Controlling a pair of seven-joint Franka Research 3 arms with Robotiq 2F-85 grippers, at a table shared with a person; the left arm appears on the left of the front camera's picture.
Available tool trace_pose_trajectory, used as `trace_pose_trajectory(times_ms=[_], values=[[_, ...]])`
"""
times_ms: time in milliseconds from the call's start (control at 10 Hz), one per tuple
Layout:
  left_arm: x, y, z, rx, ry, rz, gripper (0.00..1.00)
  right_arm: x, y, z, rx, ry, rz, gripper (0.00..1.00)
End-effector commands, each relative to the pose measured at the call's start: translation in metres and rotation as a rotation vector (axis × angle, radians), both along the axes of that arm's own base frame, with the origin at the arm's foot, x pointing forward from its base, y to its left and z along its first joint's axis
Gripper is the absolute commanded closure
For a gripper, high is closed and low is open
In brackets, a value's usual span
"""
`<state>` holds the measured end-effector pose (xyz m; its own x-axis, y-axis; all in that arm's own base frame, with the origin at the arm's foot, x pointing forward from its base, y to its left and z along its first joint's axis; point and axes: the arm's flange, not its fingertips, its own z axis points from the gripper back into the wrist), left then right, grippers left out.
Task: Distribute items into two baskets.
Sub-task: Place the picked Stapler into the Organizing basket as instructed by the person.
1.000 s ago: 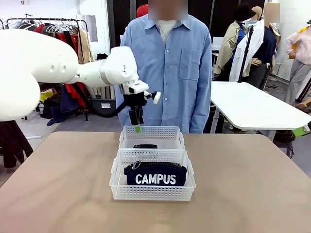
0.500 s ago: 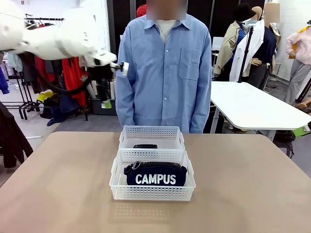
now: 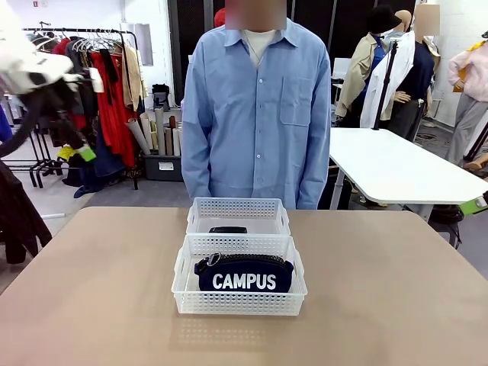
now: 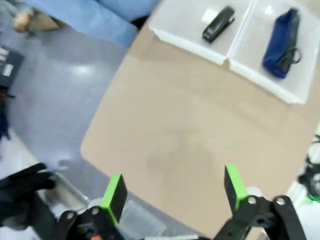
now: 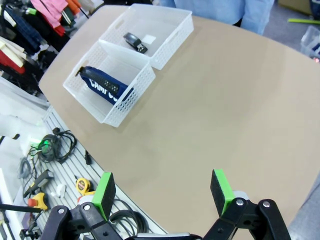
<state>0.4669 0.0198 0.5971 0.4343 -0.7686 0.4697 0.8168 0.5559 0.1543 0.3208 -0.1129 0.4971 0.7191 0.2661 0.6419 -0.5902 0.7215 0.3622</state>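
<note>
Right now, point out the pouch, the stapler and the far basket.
pouch (image 3: 244, 280), front view, on its lettered side.
stapler (image 4: 218, 24), left wrist view, on its black top.
far basket (image 3: 237, 207), front view, on its perforated back wall.

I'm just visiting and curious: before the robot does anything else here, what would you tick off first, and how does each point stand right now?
1. Pouch in the nearer basket: ok, it lies inside with its CAMPUS lettering facing the camera.
2. Stapler in the farther basket: ok, it lies on the basket floor.
3. Left gripper empty: ok, open, nothing between the green pads.
4. Right gripper empty: ok, open, above bare table.
5. Person's hands away from the baskets: ok, the arms hang down at the sides; the person stands just behind the table.
6. Items left on the table outside the baskets: ok, none seen.
</note>
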Motion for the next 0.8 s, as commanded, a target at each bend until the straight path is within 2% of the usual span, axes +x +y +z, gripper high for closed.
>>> trace_pose_trajectory(times_ms=[0,200,400,700], values=[[-0.039,0.009,-0.01,-0.065,-0.048,0.062,0.0,0.0,0.0,0.002,0.005,0.0,-0.005,0.0],[-0.064,0.035,-0.009,-0.109,-0.095,0.142,0.0,0.0,0.0,0.002,0.005,0.0,-0.005,0.0],[-0.083,0.059,-0.02,-0.147,-0.103,0.223,0.0,0.0,0.0,0.002,0.005,0.0,-0.005,0.0],[-0.09,0.071,-0.034,-0.189,-0.116,0.236,0.0,0.0,0.0,0.002,0.005,0.0,-0.005,0.0]])
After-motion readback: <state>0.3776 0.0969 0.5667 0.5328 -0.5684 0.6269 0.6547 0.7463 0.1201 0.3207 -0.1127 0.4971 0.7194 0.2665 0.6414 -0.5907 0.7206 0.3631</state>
